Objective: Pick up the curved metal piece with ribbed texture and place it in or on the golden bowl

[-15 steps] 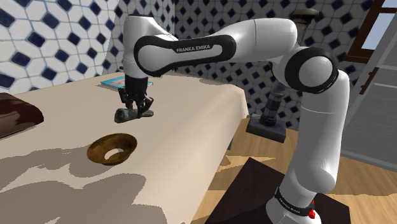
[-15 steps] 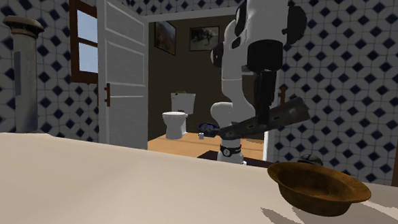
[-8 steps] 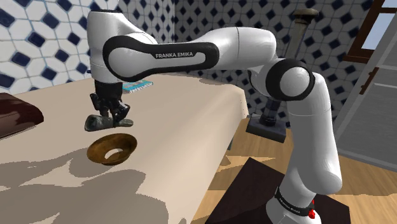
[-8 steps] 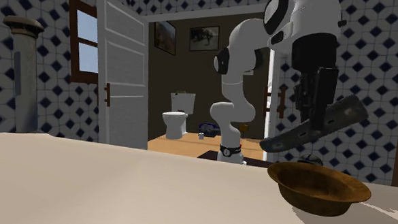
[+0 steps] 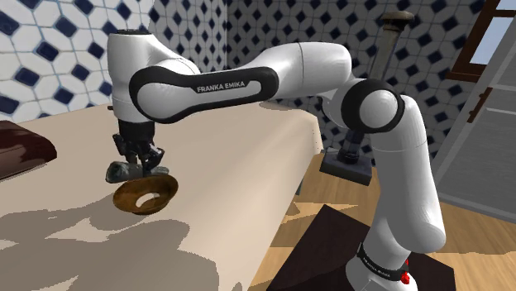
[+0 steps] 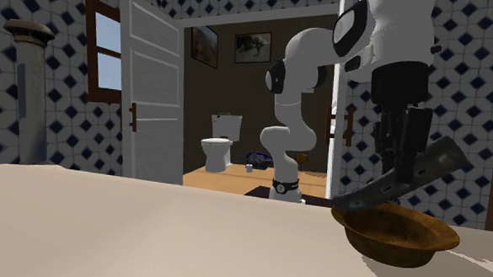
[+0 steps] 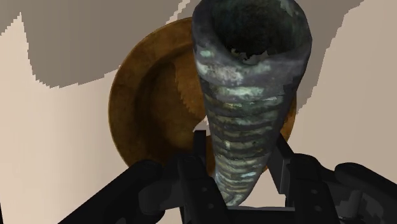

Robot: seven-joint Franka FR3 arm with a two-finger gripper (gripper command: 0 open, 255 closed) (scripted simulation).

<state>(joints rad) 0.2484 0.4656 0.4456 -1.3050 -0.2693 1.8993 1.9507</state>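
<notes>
Pincer: black pincer (image 5: pixel 137 155) hangs fingers-down off the white arm (image 5: pixel 273 70), and it has a firm pinch on the piece, one finger pressed to each side of the ribbed body.
Wrist view: pincer (image 7: pixel 240 162) fingers hug the piece (image 7: pixel 248 95), which runs straight away from the camera and flares to an open, hollow mouth.
Piece: piece (image 5: pixel 122 171) is a tapering tube, dull grey-green and ribbed along its length. It's up off the tabletop and clamped, hovering low over the bowl.
Tilt: from the second exterior view the piece (image 6: pixel 438 164) slants, low end toward that view's left and high end toward its right, with the pincer (image 6: pixel 404 168) gripping near the middle.
Bowl: brown-gold bowl (image 5: pixel 126 199) sits on the tabletop right under the piece. In the wrist view the bowl (image 7: pixel 137 121) lies behind the tube.
Contact: the low tip sits right at the bowl (image 6: pixel 393 241) rim. Touching or just clear, I cannot tell.
Tabletop: beige tabletop (image 5: pixel 231 157), with grey shadow patches spreading around the bowl.
Stand: dark stand (image 5: pixel 327 252) at the shoulder view's lower right.
Room: blue-and-white tiled wall (image 5: pixel 50 50), an open white door (image 6: pixel 149 96), and a toilet (image 6: pixel 217 146) through the doorway.
</notes>
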